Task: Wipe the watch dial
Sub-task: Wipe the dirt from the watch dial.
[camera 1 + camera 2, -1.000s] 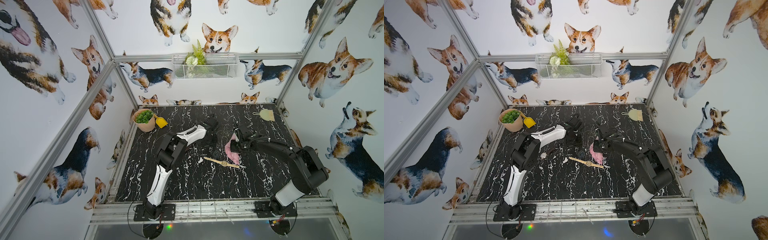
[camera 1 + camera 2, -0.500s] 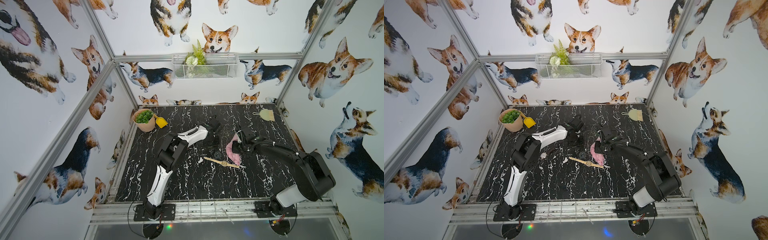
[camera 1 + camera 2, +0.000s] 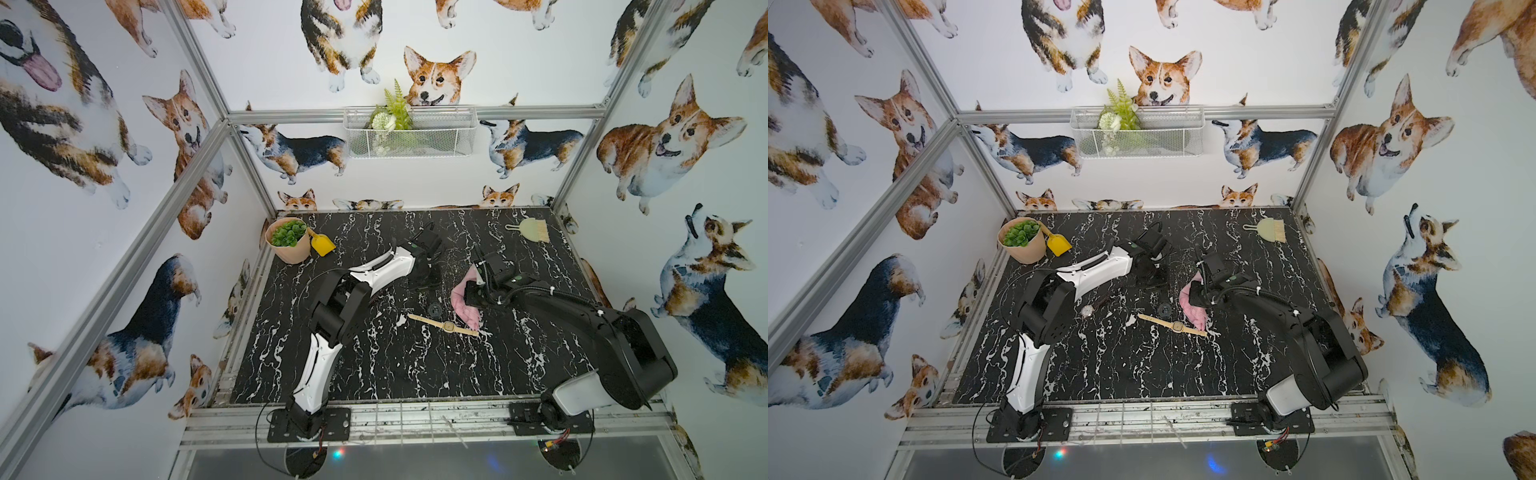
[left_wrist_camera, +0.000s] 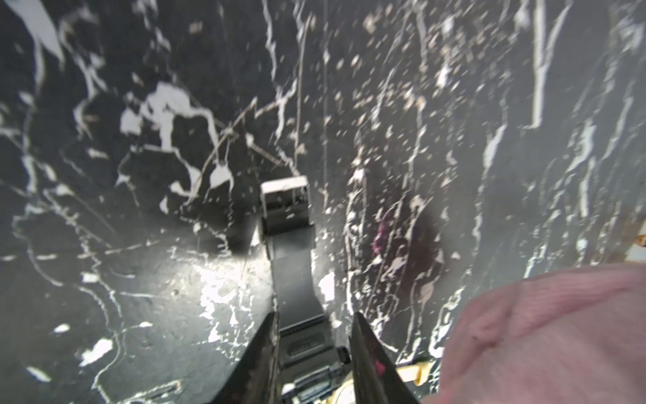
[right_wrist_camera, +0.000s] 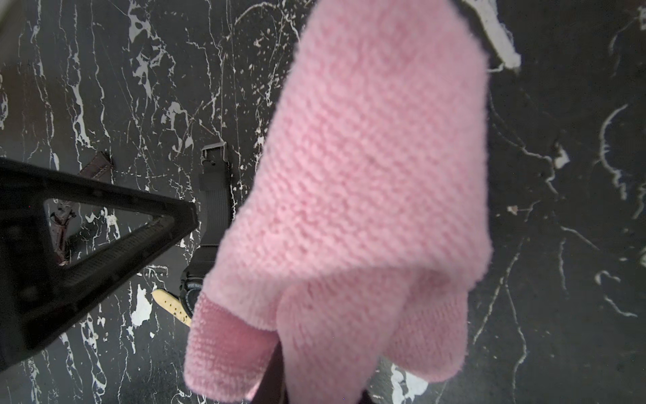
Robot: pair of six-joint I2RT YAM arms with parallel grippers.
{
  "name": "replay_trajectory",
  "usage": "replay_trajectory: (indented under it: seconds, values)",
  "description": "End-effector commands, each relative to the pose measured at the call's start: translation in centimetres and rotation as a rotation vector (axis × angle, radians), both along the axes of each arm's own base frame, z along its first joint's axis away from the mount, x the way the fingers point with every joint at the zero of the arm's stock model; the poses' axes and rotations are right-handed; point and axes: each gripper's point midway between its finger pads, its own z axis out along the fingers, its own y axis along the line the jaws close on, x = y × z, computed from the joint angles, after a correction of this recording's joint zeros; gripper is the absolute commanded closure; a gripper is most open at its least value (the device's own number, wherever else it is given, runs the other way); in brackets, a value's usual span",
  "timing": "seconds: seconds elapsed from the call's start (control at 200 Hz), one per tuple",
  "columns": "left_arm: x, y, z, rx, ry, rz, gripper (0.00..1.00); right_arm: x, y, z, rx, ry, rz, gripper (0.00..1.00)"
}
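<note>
one black sport watch (image 5: 193, 282) lies on the black marbled surface (image 3: 374, 365), its round dial partly hidden behind the fluffy pink cloth (image 5: 367, 175) in the right wrist view. that cloth hangs from the right claw (image 3: 473, 294), which is clamped on it. the left claw (image 4: 313, 316) stands parted astride the watch's ribbed strap. a tan-strapped watch with a square gold face (image 3: 448, 326) lies just beside the dial.

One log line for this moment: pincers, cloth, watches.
left pincer open astride strap of black watch | right pincer shut on pink cloth | cloth hangs beside watch | gold watch free
</note>
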Motion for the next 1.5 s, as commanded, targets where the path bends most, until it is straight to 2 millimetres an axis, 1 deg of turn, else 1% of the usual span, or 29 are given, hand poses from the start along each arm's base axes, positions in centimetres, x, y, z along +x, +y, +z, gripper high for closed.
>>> replay_trajectory:
  seconds: [0.0, 0.1, 0.225, 0.35, 0.45, 0.536, 0.651, 0.726, 0.826, 0.976, 1.036, 1.106, 1.156, 1.256, 1.341, 1.436, 1.491]
  values:
    - [1.5, -1.6, 0.4, -0.063, -0.022, 0.025, 0.63, -0.1, 0.6, 0.3, 0.028, -0.006, -0.008, 0.83]
    - [2.2, -2.5, -0.3, -0.087, -0.021, 0.046, 0.63, -0.5, 1.4, 0.4, 0.035, -0.004, 0.008, 0.83]
    - [2.4, -2.7, -2.4, -0.068, 0.010, 0.055, 0.63, -0.9, 2.9, 0.7, 0.045, -0.007, 0.042, 0.82]
    - [2.2, -2.1, -4.3, -0.031, 0.035, 0.067, 0.64, -0.9, 4.5, 1.0, 0.057, -0.013, 0.074, 0.82]
    - [1.7, -1.4, -5.8, 0.000, 0.069, 0.085, 0.64, -0.9, 6.0, 1.0, 0.075, -0.014, 0.100, 0.81]
    - [1.1, -0.7, -6.9, -0.002, 0.104, 0.123, 0.65, -0.9, 7.4, 0.6, 0.082, -0.010, 0.126, 0.80]
    - [0.8, 0.2, -7.2, 0.008, 0.117, 0.159, 0.65, -0.8, 8.9, -0.6, 0.067, 0.002, 0.155, 0.77]
    - [0.7, 0.8, -7.1, 0.013, 0.121, 0.174, 0.65, -0.8, 9.3, -1.6, 0.047, 0.008, 0.161, 0.76]
    - [0.8, 1.1, -6.8, 0.007, 0.122, 0.185, 0.66, -0.7, 9.0, -2.9, -0.001, 0.015, 0.147, 0.73]
    - [0.6, 1.6, -7.1, 0.008, 0.142, 0.201, 0.66, -0.3, 7.4, -4.6, -0.090, 0.020, 0.094, 0.71]
    - [0.5, 1.9, -7.3, 0.008, 0.152, 0.214, 0.66, -0.5, 6.8, -5.3, -0.135, 0.033, 0.087, 0.71]
    - [0.4, 2.7, -7.6, 0.019, 0.165, 0.234, 0.66, -1.0, 6.0, -5.8, -0.195, 0.031, 0.092, 0.72]
    - [0.7, 3.3, -7.4, 0.019, 0.167, 0.251, 0.66, -1.5, 5.5, -5.9, -0.217, 0.029, 0.101, 0.72]
    - [1.8, 4.5, -6.2, 0.031, 0.159, 0.273, 0.66, -2.3, 4.6, -6.0, -0.220, 0.021, 0.105, 0.73]
    - [2.8, 5.1, -4.7, 0.066, 0.130, 0.245, 0.66, -2.9, 4.2, -6.1, -0.205, 0.016, 0.113, 0.77]
    - [3.0, 5.0, -4.4, 0.098, 0.126, 0.210, 0.66, -3.5, 4.2, -6.8, -0.173, 0.043, 0.121, 0.79]
    - [2.9, 5.1, -4.7, 0.103, 0.134, 0.211, 0.66, -3.6, 4.3, -7.0, -0.160, 0.053, 0.127, 0.79]
